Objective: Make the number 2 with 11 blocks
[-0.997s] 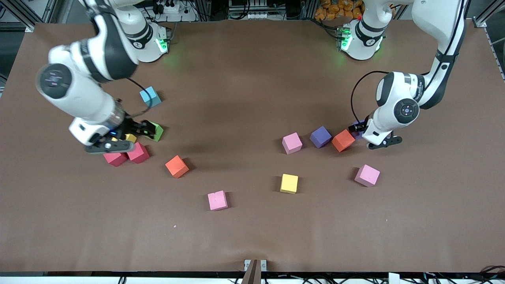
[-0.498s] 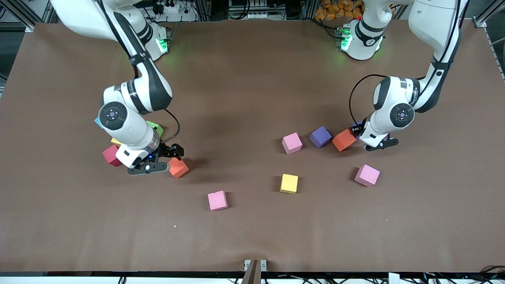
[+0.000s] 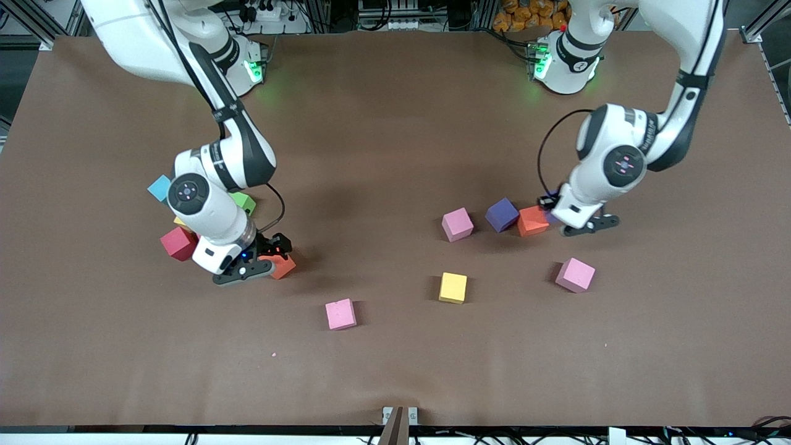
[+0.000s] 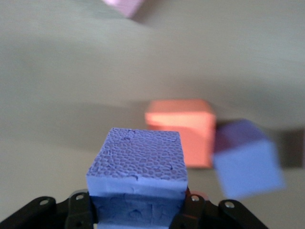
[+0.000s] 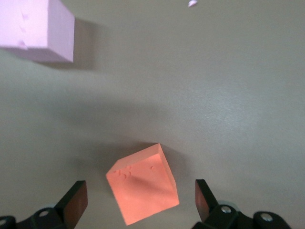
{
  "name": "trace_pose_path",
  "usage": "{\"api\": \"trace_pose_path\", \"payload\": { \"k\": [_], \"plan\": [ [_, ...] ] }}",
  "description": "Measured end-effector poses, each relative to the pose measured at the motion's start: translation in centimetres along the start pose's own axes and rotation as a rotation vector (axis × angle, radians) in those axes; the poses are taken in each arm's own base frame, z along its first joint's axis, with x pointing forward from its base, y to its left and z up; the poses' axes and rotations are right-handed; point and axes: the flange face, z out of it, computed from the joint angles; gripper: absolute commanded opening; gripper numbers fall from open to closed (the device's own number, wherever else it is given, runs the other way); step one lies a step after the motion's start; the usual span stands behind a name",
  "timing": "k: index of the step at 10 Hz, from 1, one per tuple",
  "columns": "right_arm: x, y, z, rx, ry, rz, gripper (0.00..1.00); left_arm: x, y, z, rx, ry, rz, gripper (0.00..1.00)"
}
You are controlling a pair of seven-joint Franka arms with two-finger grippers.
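My left gripper (image 3: 552, 215) is shut on a purple block (image 4: 137, 167), held low beside an orange block (image 3: 532, 221) that touches a second purple block (image 3: 502, 214). Both show in the left wrist view: the orange block (image 4: 183, 131) and the second purple block (image 4: 248, 162). My right gripper (image 3: 270, 252) is open, its fingers still well above another orange block (image 5: 143, 188), which also shows in the front view (image 3: 283, 266). Loose pink blocks (image 3: 457, 224) (image 3: 575, 274) (image 3: 340, 314) and a yellow block (image 3: 453, 287) lie mid-table.
Near the right arm lie a red block (image 3: 179, 243), a green block (image 3: 243, 201) and a light-blue cube (image 3: 160, 187), partly hidden by the arm. A pink block (image 5: 35, 28) shows in the right wrist view.
My right gripper has moved from the red blocks to the orange block and come down towards it. My left gripper has shifted with the purple block, nudging the orange block against the other purple one.
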Motion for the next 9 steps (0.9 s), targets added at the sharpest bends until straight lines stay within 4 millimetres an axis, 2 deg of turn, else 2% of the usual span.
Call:
{"api": "trace_pose_path", "payload": {
  "k": [3, 5, 6, 8, 9],
  "plan": [
    [-0.5, -0.6, 2.5, 0.004, -0.034, -0.073, 1.0, -5.2, 10.4, -3.8, -0.056, 0.053, 0.004, 0.0],
    [-0.7, -0.9, 3.5, 0.008, -0.045, -0.188, 1.0, -8.5, 17.1, -4.4, -0.099, 0.044, 0.002, 0.0],
    [-0.9, -0.3, 3.8, 0.009, -0.052, -0.231, 1.0, -10.6, 21.0, -3.4, -0.109, 0.018, -0.004, 0.0],
    [-1.2, 1.6, 4.6, 0.017, -0.041, -0.268, 1.0, -15.5, 28.2, 0.8, -0.085, -0.03, 0.018, 0.0],
    [-1.5, 2.0, 5.7, 0.02, -0.023, -0.283, 0.92, -17.1, 31.2, 2.9, -0.077, -0.038, 0.024, 0.0]
  ]
}}
